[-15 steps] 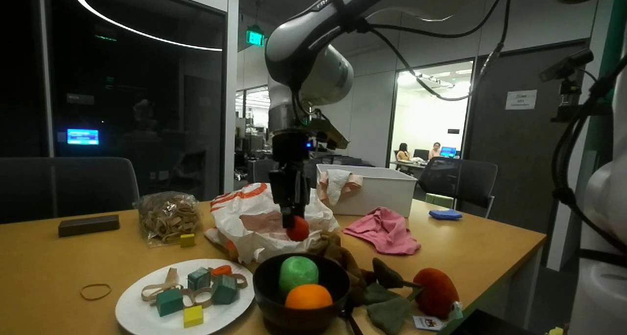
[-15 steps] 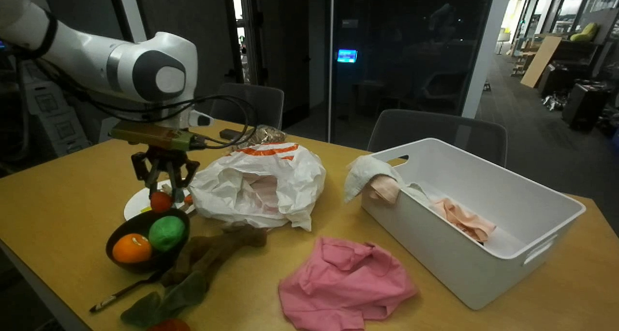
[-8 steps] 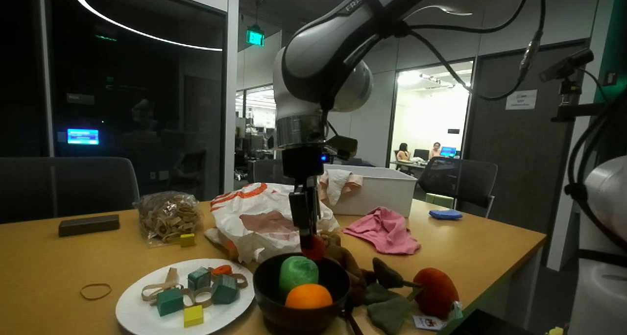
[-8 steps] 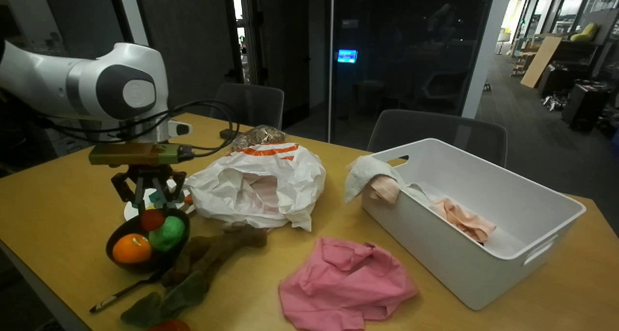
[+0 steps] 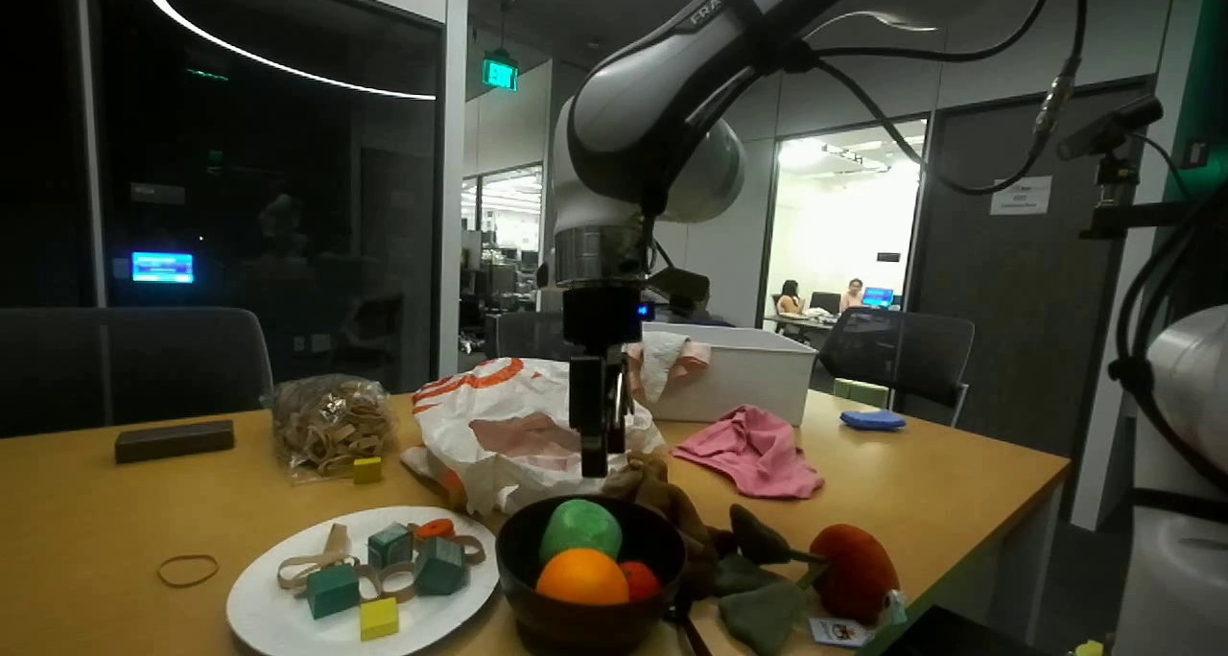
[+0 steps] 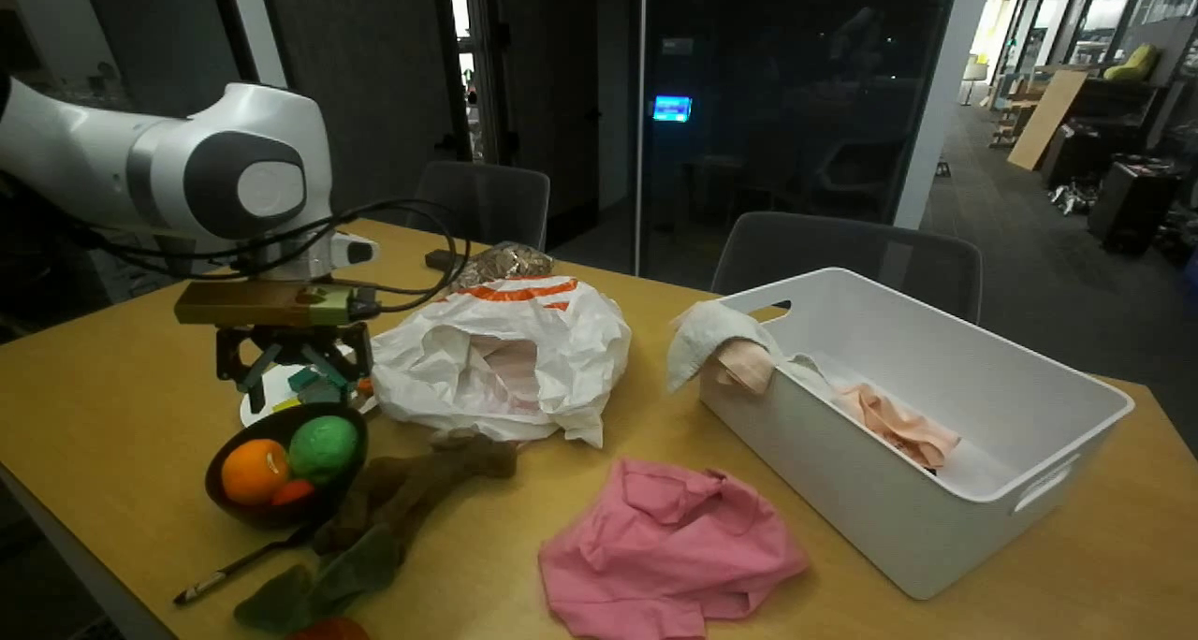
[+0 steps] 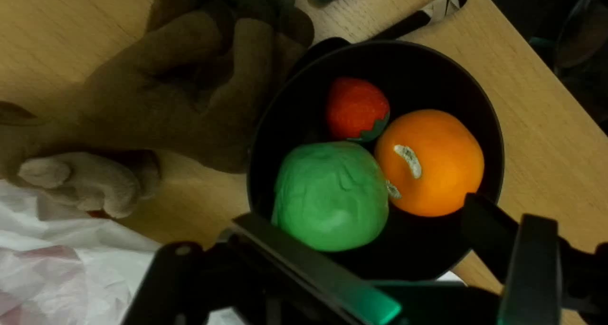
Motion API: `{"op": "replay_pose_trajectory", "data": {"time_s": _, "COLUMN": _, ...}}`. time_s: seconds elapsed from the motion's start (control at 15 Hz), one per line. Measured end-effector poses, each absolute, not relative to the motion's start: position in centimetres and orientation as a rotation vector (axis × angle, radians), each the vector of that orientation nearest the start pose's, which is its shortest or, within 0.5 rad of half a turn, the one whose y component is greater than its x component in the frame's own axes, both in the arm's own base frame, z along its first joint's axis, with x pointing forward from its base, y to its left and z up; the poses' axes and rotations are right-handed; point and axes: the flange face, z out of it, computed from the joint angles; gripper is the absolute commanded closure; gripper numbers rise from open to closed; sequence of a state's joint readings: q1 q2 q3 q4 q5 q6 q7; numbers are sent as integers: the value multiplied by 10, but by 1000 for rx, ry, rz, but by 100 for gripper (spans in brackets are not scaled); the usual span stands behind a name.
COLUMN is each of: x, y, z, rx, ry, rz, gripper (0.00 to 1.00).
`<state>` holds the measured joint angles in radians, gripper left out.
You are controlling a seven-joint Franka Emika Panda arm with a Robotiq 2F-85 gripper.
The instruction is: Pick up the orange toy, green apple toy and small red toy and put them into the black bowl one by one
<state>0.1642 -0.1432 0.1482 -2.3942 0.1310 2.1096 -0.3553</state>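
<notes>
Gripper (image 6: 301,397) wide above black bowl (image 7: 437,75); 3 inside: orange toy (image 7: 439,166), green apple (image 7: 332,196), red toy (image 7: 354,106).

In an exterior view you can read FRA on your arm (image 5: 662,71) and, blurred, EXIT on the green sign (image 5: 499,72). Door notice (image 5: 1021,197), blue screen (image 5: 161,268), card (image 5: 840,632) at the right edge of the table (image 5: 940,483): too small to read.
</notes>
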Motion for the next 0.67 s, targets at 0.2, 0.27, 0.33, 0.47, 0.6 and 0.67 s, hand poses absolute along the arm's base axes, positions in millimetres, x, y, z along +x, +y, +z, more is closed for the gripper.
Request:
{"op": "replay_pose_trajectory", "data": {"time_s": 0.2, "x": 439, "y": 134, "z": 388, "rx": -2920, "ry": -820, "rz": 121, "gripper": 0}}
{"op": "replay_pose_trajectory", "data": {"time_s": 0.27, "x": 439, "y": 129, "z": 400, "rx": -2928, "ry": -802, "rz": 82, "gripper": 1}}
{"op": "replay_pose_trajectory", "data": {"time_s": 0.33, "x": 438, "y": 124, "z": 412, "rx": -2935, "ry": -786, "rz": 43, "gripper": 0}}
{"op": "replay_pose_trajectory", "data": {"time_s": 0.47, "x": 435, "y": 114, "z": 434, "rx": -2953, "ry": -755, "rz": -20, "gripper": 0}}
{"op": "replay_pose_trajectory", "data": {"time_s": 0.6, "x": 431, "y": 109, "z": 447, "rx": -2956, "ry": -743, "rz": -46, "gripper": 0}}
{"op": "replay_pose_trajectory", "data": {"time_s": 0.67, "x": 430, "y": 109, "z": 446, "rx": -2956, "ry": -743, "rz": -45, "gripper": 0}}
